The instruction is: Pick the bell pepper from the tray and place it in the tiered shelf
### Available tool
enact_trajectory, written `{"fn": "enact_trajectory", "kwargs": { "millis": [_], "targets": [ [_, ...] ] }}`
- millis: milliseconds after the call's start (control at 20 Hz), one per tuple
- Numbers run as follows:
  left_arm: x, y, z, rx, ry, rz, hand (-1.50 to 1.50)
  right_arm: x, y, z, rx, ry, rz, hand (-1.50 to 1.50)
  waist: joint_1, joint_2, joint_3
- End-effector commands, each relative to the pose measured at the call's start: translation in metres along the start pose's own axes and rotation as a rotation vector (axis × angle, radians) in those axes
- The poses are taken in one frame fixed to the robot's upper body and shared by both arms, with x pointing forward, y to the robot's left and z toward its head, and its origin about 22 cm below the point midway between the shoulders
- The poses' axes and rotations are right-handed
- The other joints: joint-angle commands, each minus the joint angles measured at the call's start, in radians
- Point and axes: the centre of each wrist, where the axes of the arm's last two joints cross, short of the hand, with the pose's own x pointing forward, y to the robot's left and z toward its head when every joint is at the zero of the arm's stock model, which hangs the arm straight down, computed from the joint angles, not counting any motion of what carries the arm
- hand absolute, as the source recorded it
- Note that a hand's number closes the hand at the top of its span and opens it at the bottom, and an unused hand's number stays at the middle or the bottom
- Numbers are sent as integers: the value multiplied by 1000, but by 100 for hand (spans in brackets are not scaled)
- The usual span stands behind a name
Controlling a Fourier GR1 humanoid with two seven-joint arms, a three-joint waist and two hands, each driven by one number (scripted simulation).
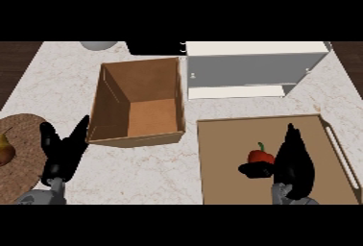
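Nearest to us, at the lower edge, are the two hands. Our right hand [292,161] is over the tray [227,144], its fingers straight and pressed together, pointing away from us. Its thumb reaches out to the left, just under the pepper [261,156]. We cannot tell if the thumb touches it. The fingers are not curled round the pepper.

The pepper is red with a green stem. It lies on the tray, near the middle, just beside the right hand on its left side. The tray is brown and has a cut-out handle [342,153] slot along its right edge.

Our left hand [62,153] rests at the lower left with fingers up and spread, and it holds nothing. Beside it on the left is a round woven mat [25,144] with a yellow fruit [6,150] at the edge of the view.

Behind the tray stands the shelf [248,69], white and grey, well apart from the pepper. To the left of the shelf, an open brown box [142,110] stands on the counter [142,168].
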Motion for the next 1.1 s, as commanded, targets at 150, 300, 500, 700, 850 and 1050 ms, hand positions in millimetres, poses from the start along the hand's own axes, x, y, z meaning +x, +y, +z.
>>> {"fn": "enact_trajectory", "kwargs": {
  "millis": [150,300,500,700,850,1050],
  "targets": [
    [-1,5,0,-7,-5,-1,0,-5,14,-9,-32,215,83,-150,-5,0,0],
    [-2,-2,-2,-1,-7,-18,0,-14,17,-24,-41,182,88,-150,-7,0,1],
    [-5,12,13,-8,2,2,0,-11,2,-25,-44,174,43,-150,-4,-2,1],
    [4,-4,9,1,14,4,0,-10,34,-21,-49,155,25,-150,-3,-1,1],
    [4,-7,-1,-6,9,21,0,-21,44,-36,-55,149,36,-150,-4,0,1],
    [-7,-13,5,-3,-6,-6,0,-11,51,-44,183,80,186,150,2,2,1]
  ]
}}
